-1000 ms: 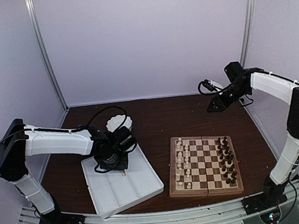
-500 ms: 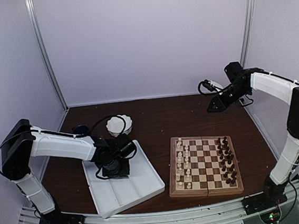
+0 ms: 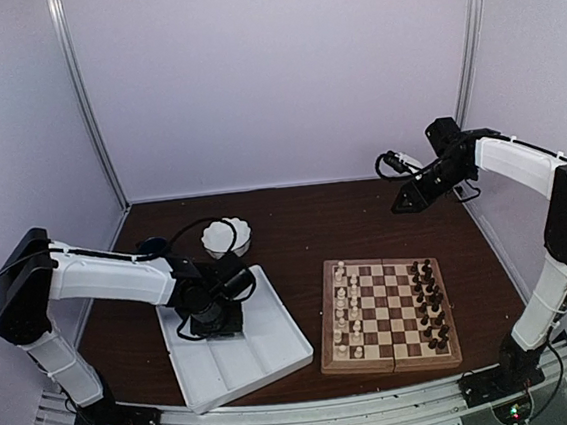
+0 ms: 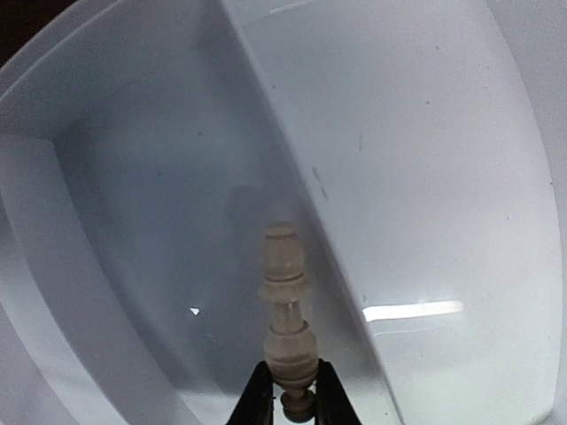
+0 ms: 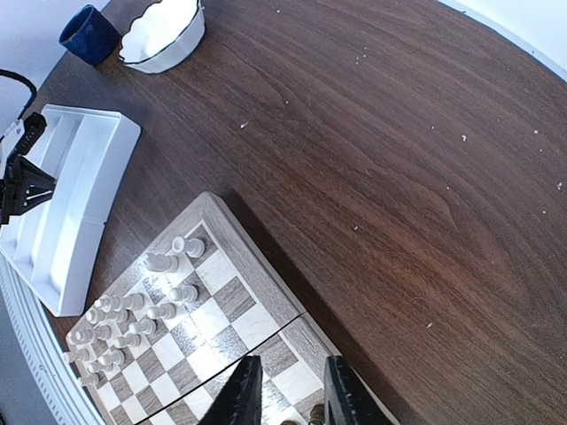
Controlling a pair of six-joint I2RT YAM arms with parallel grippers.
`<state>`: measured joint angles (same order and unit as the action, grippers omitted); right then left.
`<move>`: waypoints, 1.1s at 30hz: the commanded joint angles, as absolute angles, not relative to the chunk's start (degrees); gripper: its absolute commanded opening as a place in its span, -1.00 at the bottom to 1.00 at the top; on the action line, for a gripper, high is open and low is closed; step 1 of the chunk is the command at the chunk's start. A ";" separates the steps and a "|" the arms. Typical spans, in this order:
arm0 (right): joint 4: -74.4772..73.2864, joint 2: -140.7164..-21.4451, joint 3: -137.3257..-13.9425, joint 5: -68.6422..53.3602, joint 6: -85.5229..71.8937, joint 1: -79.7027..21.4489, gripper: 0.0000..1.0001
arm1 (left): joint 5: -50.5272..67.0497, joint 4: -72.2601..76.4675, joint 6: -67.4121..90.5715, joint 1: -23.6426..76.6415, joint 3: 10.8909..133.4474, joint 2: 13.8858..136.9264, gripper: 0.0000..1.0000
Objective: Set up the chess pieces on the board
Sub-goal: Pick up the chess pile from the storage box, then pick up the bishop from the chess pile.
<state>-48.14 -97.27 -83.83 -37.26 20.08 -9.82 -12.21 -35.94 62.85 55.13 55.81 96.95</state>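
Over tray [image 4: 399, 133], left hand [image 4: 291, 396] — cream piece [image 4: 283, 292] gripped

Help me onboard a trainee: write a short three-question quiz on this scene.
1. True or false: the left gripper is shut on a cream wooden chess piece over the white divided plastic tray.
2. In the top view, the dark brown wooden pieces stand along which side of the square wooden chessboard? A) left B) right C) middle
3. Fill in: the right gripper, raised above the table, has its jaws ____.

Key: 1 true; 2 B; 3 open.
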 commanded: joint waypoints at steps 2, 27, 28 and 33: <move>-47.90 -95.08 -83.57 -41.23 20.01 -9.49 -0.43 | -15.57 -40.74 51.21 55.28 57.77 87.38 -0.86; -52.68 -111.81 -106.12 -68.18 7.67 -38.56 -0.02 | 9.47 -2.74 11.33 55.95 45.11 67.53 -0.87; -52.26 -112.04 -106.31 -68.95 6.98 -39.14 0.00 | 9.59 -2.55 11.32 55.94 45.19 67.65 -0.86; -51.01 -112.29 -105.98 -71.00 5.56 -41.35 0.02 | 10.05 -2.16 10.94 56.03 45.79 68.30 -0.86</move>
<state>-52.60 -112.90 -104.05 -67.05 8.10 -40.07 8.43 -6.20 12.23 55.72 44.36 67.94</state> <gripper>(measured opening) 0.509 0.121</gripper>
